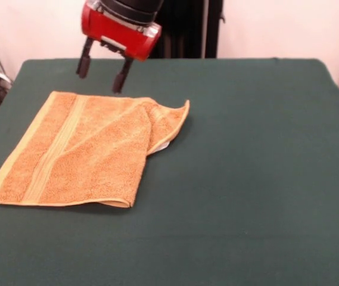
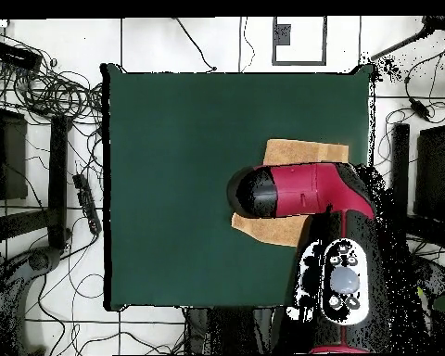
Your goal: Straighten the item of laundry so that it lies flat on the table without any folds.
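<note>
The golden-orange towel point(image 1: 83, 149) lies on the left part of the dark green table point(image 1: 246, 167) in the front view. It is folded over on itself: its right part is doubled, with a curled corner sticking up at the right and a bit of white tag under it. A flat woven band runs along its left side. My gripper point(image 1: 102, 67) hangs open and empty high above the towel, not touching it. In the overhead view the arm covers most of the towel point(image 2: 305, 150), and the gripper itself is hidden under the arm.
Cables and stands point(image 2: 50, 93) lie on the floor beside the table in the overhead view. The table's green surface point(image 2: 171, 167) stretches wide beyond the towel.
</note>
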Motion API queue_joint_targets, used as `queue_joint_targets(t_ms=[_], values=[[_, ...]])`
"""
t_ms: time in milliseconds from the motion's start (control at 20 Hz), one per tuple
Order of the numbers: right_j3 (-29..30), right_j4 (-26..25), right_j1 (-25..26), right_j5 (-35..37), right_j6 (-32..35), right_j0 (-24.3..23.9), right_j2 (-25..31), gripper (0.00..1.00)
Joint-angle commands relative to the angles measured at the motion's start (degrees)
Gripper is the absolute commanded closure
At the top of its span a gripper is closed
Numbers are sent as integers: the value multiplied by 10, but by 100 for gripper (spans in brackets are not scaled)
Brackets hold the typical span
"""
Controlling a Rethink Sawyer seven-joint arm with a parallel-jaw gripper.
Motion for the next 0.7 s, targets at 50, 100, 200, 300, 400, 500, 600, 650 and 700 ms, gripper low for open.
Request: queue_joint_targets(t_ms=[50,100,200,300,400,500,600,650,700], values=[[81,62,70,-42,194,38,4,0],[82,66,74,-49,198,44,1,0],[85,78,86,-61,220,59,-9,0],[86,94,99,-75,249,77,-27,0],[84,100,111,-86,261,90,-39,0],[85,110,122,-101,272,101,-50,0],[81,115,133,-109,271,108,-57,0],[80,119,139,-115,274,112,-61,0],[79,123,148,-124,278,117,-63,0]])
